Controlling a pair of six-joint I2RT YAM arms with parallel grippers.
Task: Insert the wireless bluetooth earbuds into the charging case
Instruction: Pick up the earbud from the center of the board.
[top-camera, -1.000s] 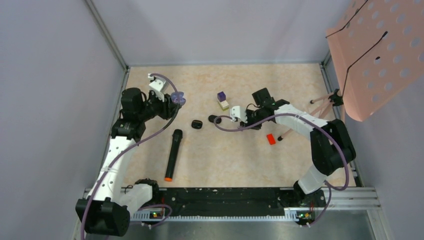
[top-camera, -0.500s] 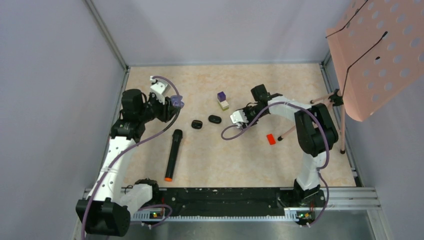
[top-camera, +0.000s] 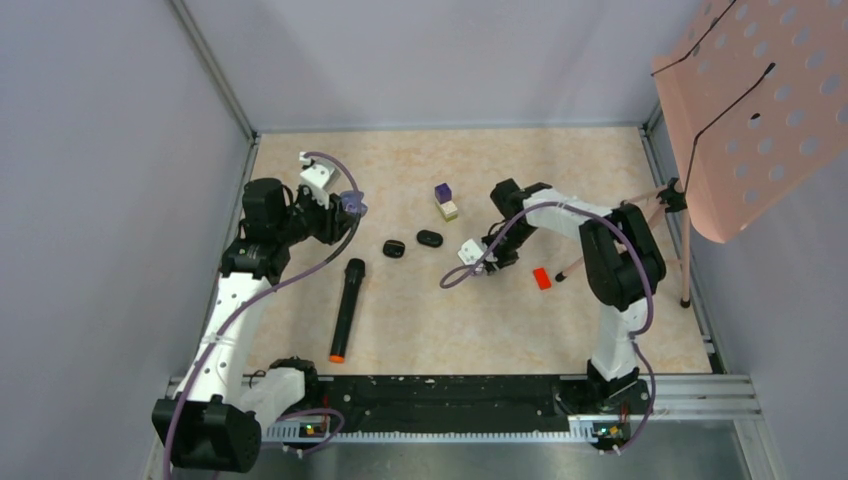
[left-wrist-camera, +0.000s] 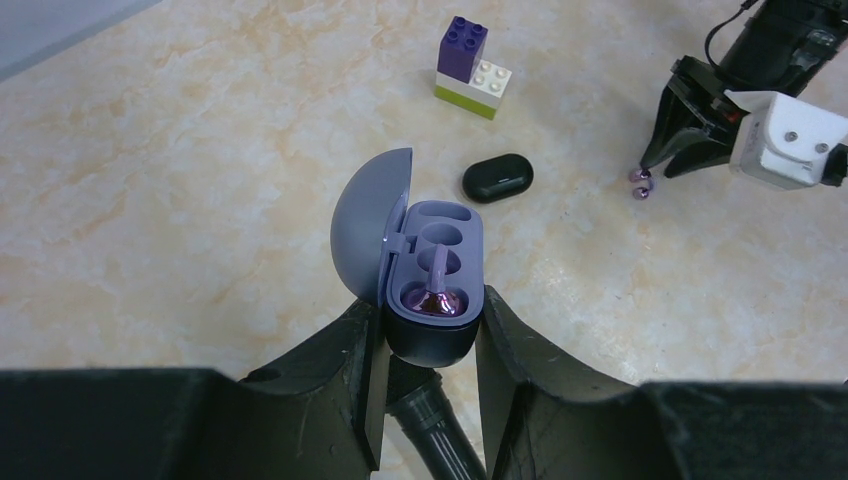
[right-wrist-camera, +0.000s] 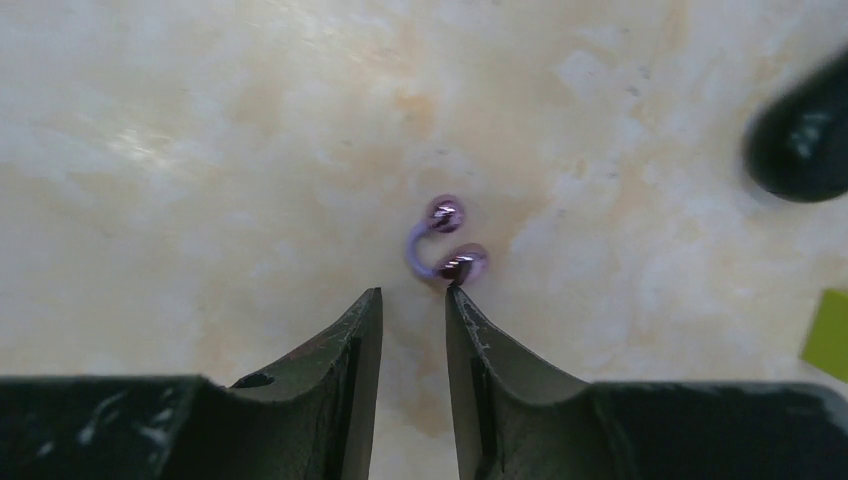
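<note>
While the table (top-camera: 480, 320) is walled at left, back and right, its middle and near right lie open. A pink perforated board (top-camera: 760, 110) on a thin-legged stand overhangs the far right corner. A black microphone (top-camera: 345, 308) lies lengthwise in the near left, well apart from both grippers.

Toward the back, stacked blocks (top-camera: 445, 202) stand between the arms, with two black pods (top-camera: 394, 248) (top-camera: 430, 238) just nearer. A red block (top-camera: 541, 278) sits beside the stand's foot.

At left, the left gripper (left-wrist-camera: 430, 315) clamps the purple case (left-wrist-camera: 435, 340) by its lower body, one finger on each side, and holds it above the table. Its lid (left-wrist-camera: 365, 235) is swung open to the left. One seated earbud (left-wrist-camera: 435, 300) fills the nearer well, and the farther well is bare.

The loose earbud (right-wrist-camera: 440, 240), a purple C with two shiny balls, lies flat on the table. It is just past the tips of the right gripper (right-wrist-camera: 413, 300) and a little to the right of the gap. The jaws stand narrowly parted with nothing between them. One fingertip (right-wrist-camera: 458, 300) sits right at the nearer ball, but whether it touches I cannot tell. The nearest pod is a short way off at the earbud's side.
</note>
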